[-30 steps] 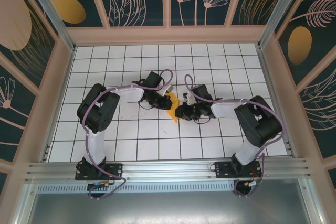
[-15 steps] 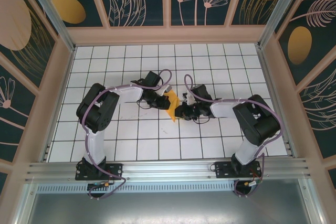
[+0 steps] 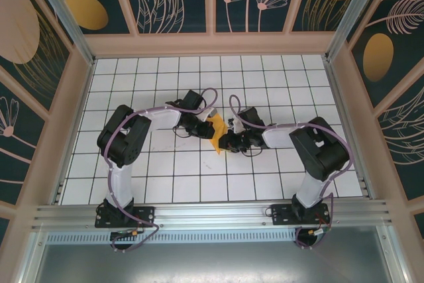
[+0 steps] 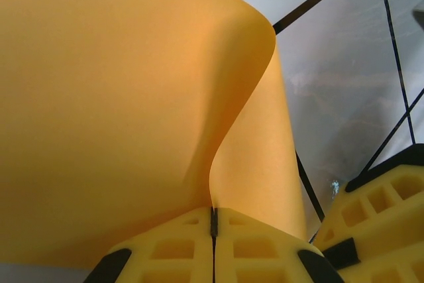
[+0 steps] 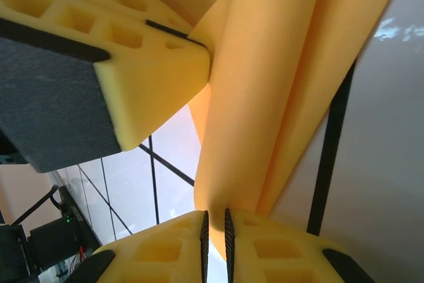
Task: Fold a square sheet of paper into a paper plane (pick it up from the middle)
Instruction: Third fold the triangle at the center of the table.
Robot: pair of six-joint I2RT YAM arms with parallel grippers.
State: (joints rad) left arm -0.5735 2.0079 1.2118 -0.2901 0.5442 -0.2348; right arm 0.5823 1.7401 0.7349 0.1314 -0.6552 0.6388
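Step in hand: I judge this a mid-fold step. The sheet [image 3: 215,132] is doubled into a long strip with a loose flap and is not yet a dart.
Sheet location: mid-worktop [image 3: 165,177], between the two arms, with a pincer on each side. I cannot tell whether it touches the surface.
Left pincer [image 4: 213,222]: closed. Its yellow fingers [image 4: 255,236] meet, and only the sheet's edge is clamped in the seam between them.
Right pincer [image 5: 215,226]: all but closed. A thin slot is left between its fingers [image 5: 179,236], and the folded layers run down into it, so I read this as a grip on the sheet.
Spacing: the two pincers stand just beside each other. In the right wrist view a finger [image 5: 152,71] of the left pincer lies against the sheet, near my right grip.
Sheet condition: in the left wrist view one layer bows away from the other in an S-curve, so the layers are not pressed flat.
Next move: I judge it calls for aligning the layers and drawing them taut before any crease is set, one grip fixed while the other repositions.
Risk: the paper is thin and the grips are close. Opposing pulls may tear or crumple it.
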